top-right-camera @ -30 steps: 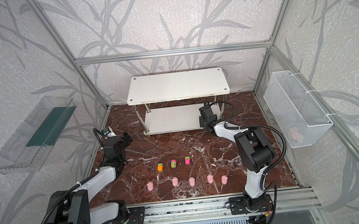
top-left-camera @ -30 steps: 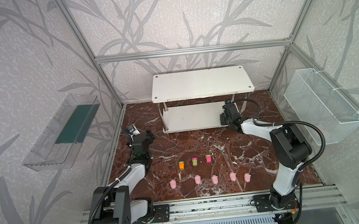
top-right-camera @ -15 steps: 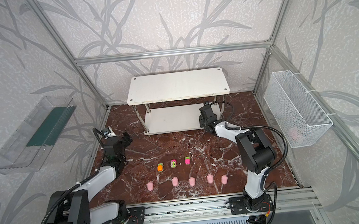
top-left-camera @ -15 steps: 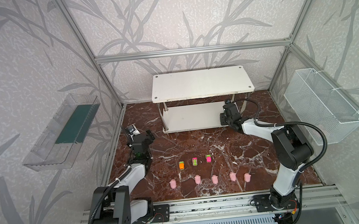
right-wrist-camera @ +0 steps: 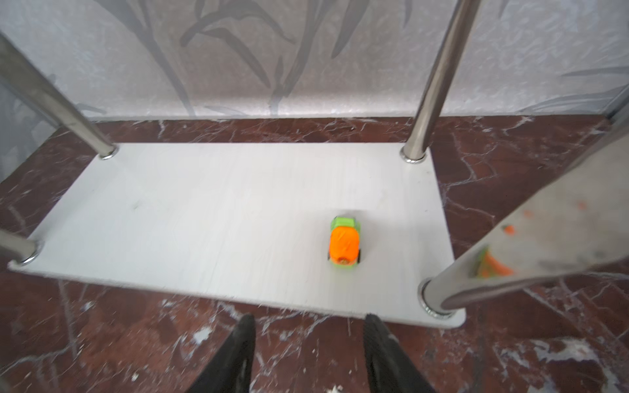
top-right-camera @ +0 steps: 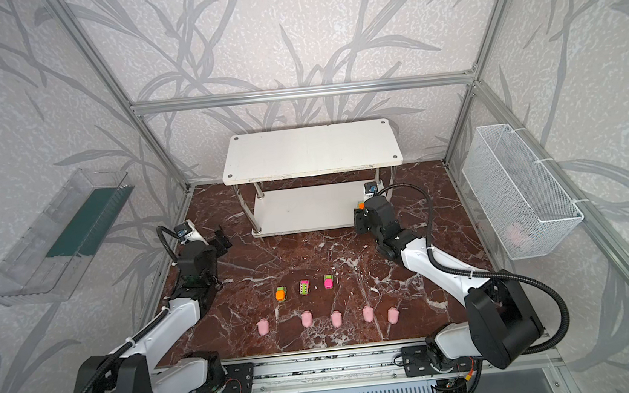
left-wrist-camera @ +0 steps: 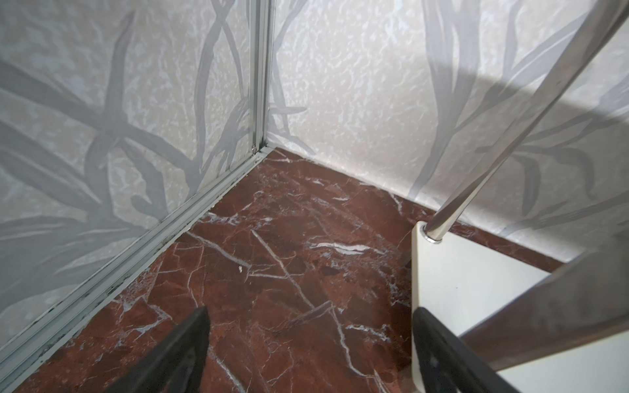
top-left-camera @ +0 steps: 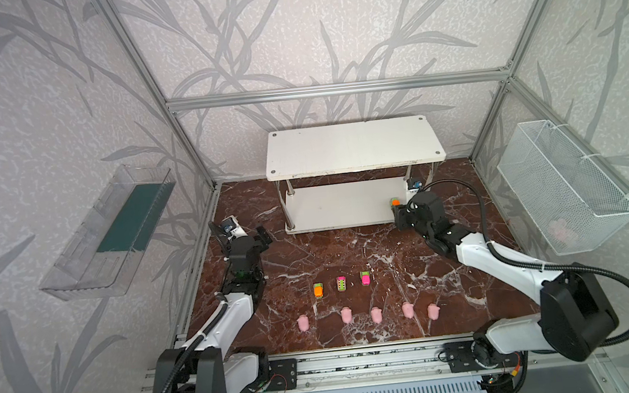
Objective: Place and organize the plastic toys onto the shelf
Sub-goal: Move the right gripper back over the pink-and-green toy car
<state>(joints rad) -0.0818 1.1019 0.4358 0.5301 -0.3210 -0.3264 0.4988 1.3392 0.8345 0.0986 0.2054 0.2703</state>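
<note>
The white shelf (top-left-camera: 351, 148) (top-right-camera: 310, 152) stands at the back in both top views. An orange and green toy car (right-wrist-camera: 344, 248) (top-left-camera: 395, 201) sits free on its lower tier (right-wrist-camera: 211, 211), near the right front post. My right gripper (right-wrist-camera: 308, 320) (top-left-camera: 401, 214) is open and empty, just in front of that tier's edge. Three more toy cars (top-left-camera: 341, 283) stand in a row on the floor, with several pale-pink pigs (top-left-camera: 376, 314) in a row nearer the front. My left gripper (left-wrist-camera: 309, 313) (top-left-camera: 263, 236) hangs open and empty by the shelf's left end.
A clear wall tray (top-left-camera: 112, 232) hangs on the left wall. On the right wall hangs a wire basket (top-left-camera: 563, 181) with something pale pink (top-left-camera: 562, 228) inside. Chrome posts (right-wrist-camera: 432, 85) stand at the shelf's corners. A metal rail (top-left-camera: 360, 362) runs along the front.
My right gripper has opened and let go of the orange car, which now rests on the lower tier, and has drawn back slightly. The left arm has moved up a little.
</note>
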